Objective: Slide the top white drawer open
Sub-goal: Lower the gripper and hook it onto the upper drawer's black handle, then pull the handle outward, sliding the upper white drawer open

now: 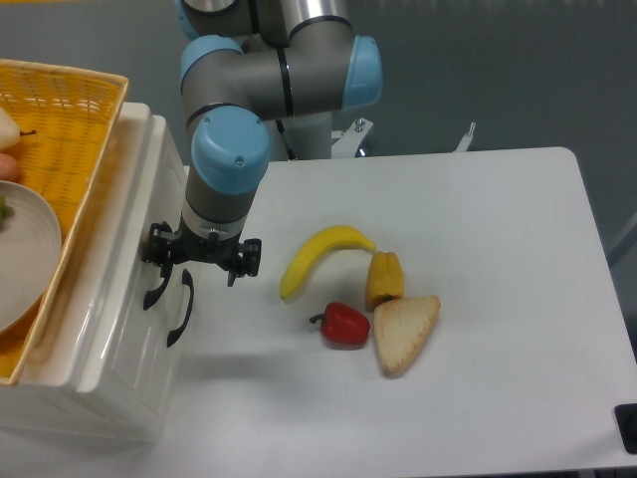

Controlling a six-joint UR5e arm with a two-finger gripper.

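The white cabinet [119,329] stands at the left, its front facing right. Two curved black handles show on that front. The left one [155,289] belongs to the top white drawer [139,214]; the right one [181,309] belongs to the lower drawer. My gripper [202,267] points down just in front of the cabinet, above and right of the handles. Its jaws look spread wide, and the left finger [159,257] is close above the top drawer's handle. Nothing is held. How far the top drawer stands out cannot be told.
A yellow wicker basket [95,119] with a plate and fruit sits on the cabinet. On the white table [498,249] lie a banana [320,254], a yellow pepper [384,279], a red pepper [344,325] and a bread slice [403,329].
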